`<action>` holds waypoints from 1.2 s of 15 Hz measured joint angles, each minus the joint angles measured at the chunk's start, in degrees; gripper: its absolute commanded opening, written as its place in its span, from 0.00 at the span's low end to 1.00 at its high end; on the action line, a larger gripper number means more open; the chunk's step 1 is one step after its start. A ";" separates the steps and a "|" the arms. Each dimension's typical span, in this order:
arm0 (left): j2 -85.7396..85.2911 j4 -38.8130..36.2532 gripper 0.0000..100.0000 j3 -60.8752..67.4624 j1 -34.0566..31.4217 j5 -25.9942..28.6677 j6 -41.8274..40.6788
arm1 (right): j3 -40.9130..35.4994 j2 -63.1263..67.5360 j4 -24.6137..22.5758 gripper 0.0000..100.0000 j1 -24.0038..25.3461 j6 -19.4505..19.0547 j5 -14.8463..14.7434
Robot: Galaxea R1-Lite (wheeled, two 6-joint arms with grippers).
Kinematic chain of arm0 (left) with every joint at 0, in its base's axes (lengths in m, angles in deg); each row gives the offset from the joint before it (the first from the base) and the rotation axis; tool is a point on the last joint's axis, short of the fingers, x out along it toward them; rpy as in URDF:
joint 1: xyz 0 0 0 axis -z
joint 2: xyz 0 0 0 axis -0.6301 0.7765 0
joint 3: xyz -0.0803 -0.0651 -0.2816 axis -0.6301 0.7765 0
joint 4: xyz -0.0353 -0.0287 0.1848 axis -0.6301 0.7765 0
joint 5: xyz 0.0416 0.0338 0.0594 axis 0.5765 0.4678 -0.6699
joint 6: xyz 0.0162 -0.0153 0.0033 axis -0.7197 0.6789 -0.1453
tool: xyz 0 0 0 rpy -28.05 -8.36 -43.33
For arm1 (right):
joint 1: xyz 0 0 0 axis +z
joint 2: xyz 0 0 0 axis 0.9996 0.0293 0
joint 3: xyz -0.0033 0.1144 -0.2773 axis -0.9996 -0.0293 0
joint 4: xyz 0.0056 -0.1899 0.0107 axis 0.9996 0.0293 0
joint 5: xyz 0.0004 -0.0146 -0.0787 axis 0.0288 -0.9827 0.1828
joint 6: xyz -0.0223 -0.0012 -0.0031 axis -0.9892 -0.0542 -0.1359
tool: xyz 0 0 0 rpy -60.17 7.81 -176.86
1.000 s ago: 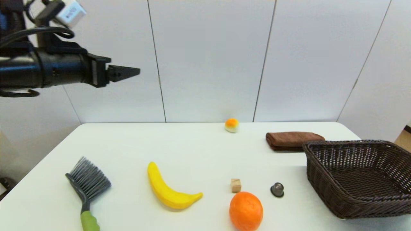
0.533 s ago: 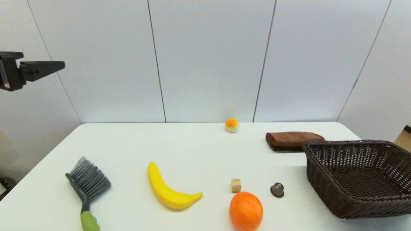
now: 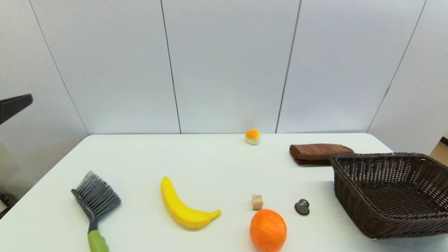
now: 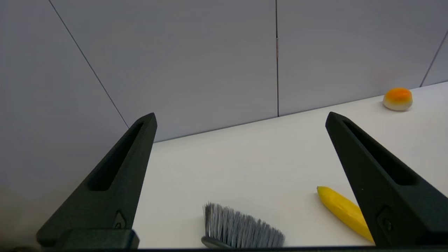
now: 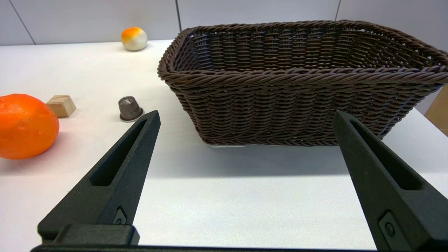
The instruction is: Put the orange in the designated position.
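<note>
The orange is round and bright, and rests on the white table near the front edge, right of centre. It also shows in the right wrist view as the orange, free and off to the side of my right gripper. That gripper is open and empty, low over the table and facing the basket. My left gripper is open and empty, raised off the table's left side; only one of its fingers reaches into the head view. No mark on the tabletop shows the designated position.
A dark wicker basket stands at the right, with a folded brown cloth behind it. A wooden cube and a grey capsule lie just behind the orange. A yellow banana, a grey brush and a small white-orange ball lie farther off.
My left arm has drawn back to the left and lower, leaving only a fingertip at the head view's left edge. Nothing on the table has moved.
</note>
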 measured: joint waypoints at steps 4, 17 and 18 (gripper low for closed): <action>-7.52 -0.44 1.00 6.73 0.24 0.04 0.07 | 0.00 0.00 0.00 1.00 0.00 0.00 -0.02; -27.59 -1.38 1.00 24.86 3.23 -0.05 7.13 | 0.00 0.00 0.00 1.00 0.00 0.00 -0.02; -28.96 -1.29 1.00 25.71 3.86 -0.05 7.90 | 0.00 0.00 0.00 1.00 0.00 0.01 0.00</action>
